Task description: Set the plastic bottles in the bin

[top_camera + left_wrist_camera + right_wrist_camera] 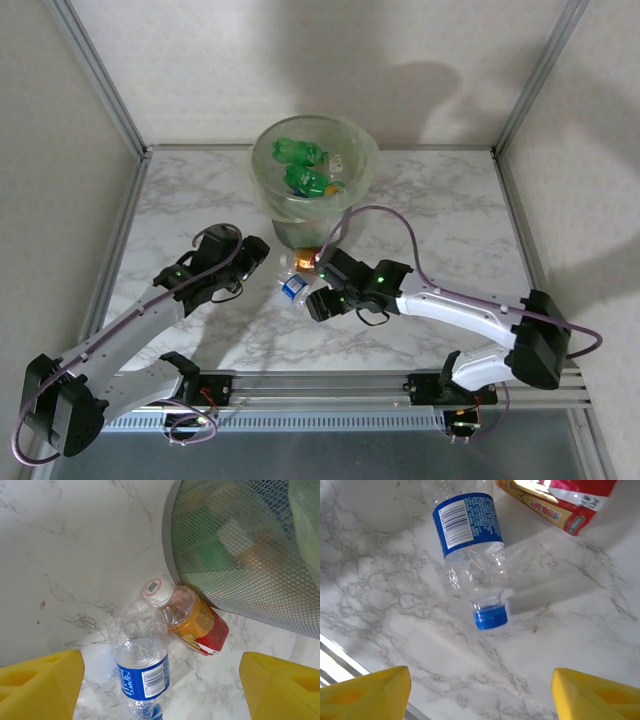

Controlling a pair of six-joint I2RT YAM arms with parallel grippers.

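Observation:
A clear bottle with a blue label and blue cap [293,286] [141,667] [472,555] lies on the marble table in front of the bin [313,180] [245,550]. A brown-orange bottle with a red label and white cap [310,257] [192,622] [557,502] lies against the bin's mesh base. Inside the bin lie green bottles [305,165]. My left gripper [252,257] [160,692] is open to the left of both bottles. To their right, my right gripper [318,303] [480,695] is open too, empty, just short of the blue cap.
The bin's pale green liner [360,160] folds over its rim. Metal frame posts and white walls close in the table on three sides. A rail [330,385] runs along the near edge. Purple cables loop over both arms.

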